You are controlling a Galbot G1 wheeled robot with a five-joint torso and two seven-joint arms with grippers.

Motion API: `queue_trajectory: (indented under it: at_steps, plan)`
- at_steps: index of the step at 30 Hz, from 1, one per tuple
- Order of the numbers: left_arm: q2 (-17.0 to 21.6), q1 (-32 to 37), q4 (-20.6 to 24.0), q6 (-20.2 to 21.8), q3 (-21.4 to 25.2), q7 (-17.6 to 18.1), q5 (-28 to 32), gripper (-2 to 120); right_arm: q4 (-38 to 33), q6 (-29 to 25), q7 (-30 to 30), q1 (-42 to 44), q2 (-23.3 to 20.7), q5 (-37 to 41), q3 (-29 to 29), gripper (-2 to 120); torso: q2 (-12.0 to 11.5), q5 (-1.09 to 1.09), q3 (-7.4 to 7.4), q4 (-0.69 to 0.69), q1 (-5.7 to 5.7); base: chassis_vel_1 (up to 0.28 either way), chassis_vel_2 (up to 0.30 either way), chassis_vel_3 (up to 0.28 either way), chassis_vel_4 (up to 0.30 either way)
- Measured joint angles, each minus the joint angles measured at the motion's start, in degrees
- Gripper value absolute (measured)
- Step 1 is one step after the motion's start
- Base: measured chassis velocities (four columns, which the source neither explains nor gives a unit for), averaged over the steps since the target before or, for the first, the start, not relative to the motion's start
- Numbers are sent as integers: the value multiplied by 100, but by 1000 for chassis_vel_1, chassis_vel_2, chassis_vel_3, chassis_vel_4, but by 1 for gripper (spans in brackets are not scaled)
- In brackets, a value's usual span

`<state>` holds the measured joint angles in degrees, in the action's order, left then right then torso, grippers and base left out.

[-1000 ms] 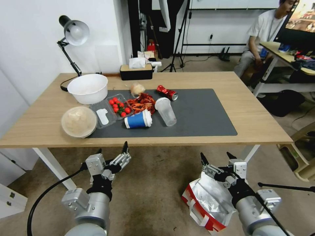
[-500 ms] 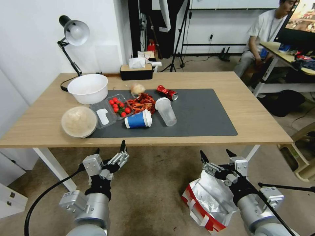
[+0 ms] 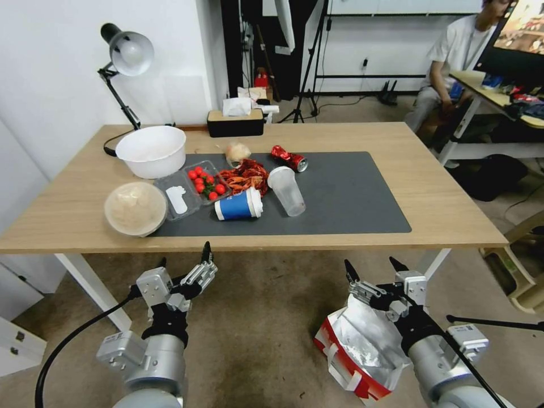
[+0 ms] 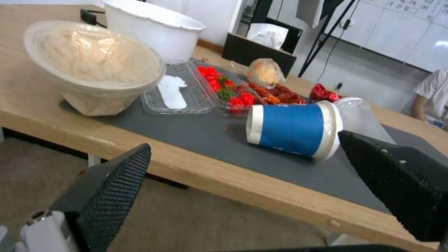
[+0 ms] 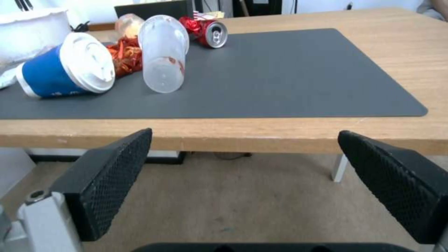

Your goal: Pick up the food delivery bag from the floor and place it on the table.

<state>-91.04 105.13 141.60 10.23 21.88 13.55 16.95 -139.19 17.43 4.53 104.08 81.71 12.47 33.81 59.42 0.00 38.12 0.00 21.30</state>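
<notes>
The bag (image 3: 358, 351) lies on the floor (image 3: 266, 328) at the robot's right, tipped with its foil-lined mouth open upward, red panels and a white strap low on its near side. The right end effector (image 3: 369, 271) hangs just above the bag's far edge, fingers spread wide and holding nothing. The left end effector (image 3: 184, 262) hovers over bare floor, well apart from the bag, also wide open and empty; both sit just short of the desk (image 3: 442, 209) edge. On the desk's grey mat (image 3: 351, 198) lie a blue cup (image 3: 238, 206) on its side, a clear cup (image 3: 287, 191) and a red can (image 3: 289, 159) beyond. Left of these stand a lidded bowl (image 3: 136, 208) and a white bowl (image 3: 151, 151).
</notes>
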Motion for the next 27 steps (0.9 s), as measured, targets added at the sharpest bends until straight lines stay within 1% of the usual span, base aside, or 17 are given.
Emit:
queue_trajectory:
  at_steps: [9,10,13,19,21,22,25,27]
  plan:
    - [-3,23,42,2,16,-11,-14,100,6,-2,20,-36,-27,19,-2,100,-265,0,-148,0,-115,0,0,0,0]
    - [-3,23,42,2,16,-11,-14,100,6,-2,20,-36,-27,19,-2,100,-265,0,-148,0,-115,0,0,0,0]
    - [-7,28,42,2,16,-11,-41,100,14,-6,24,-48,-29,30,-1,100,-391,0,-222,0,-170,0,0,0,0]
    - [-5,32,60,5,20,-11,-45,100,15,-12,32,-56,-43,45,11,100,-528,0,-300,0,-229,0,0,0,0]
    - [-3,40,70,9,21,-17,-44,100,16,-16,34,-59,-45,56,18,100,-612,0,-343,0,-269,0,0,0,0]
    - [-3,40,70,9,21,-17,-44,100,16,-16,34,-59,-45,56,18,100,-612,0,-343,0,-269,0,0,0,0]
    - [-2,50,70,17,19,-28,-50,100,13,-16,36,-67,-43,60,23,100,-726,0,-411,0,-316,0,0,0,0]
    - [-2,54,70,19,18,-31,-55,100,9,-16,38,-69,-42,61,23,100,-759,0,-431,0,-329,0,0,0,0]
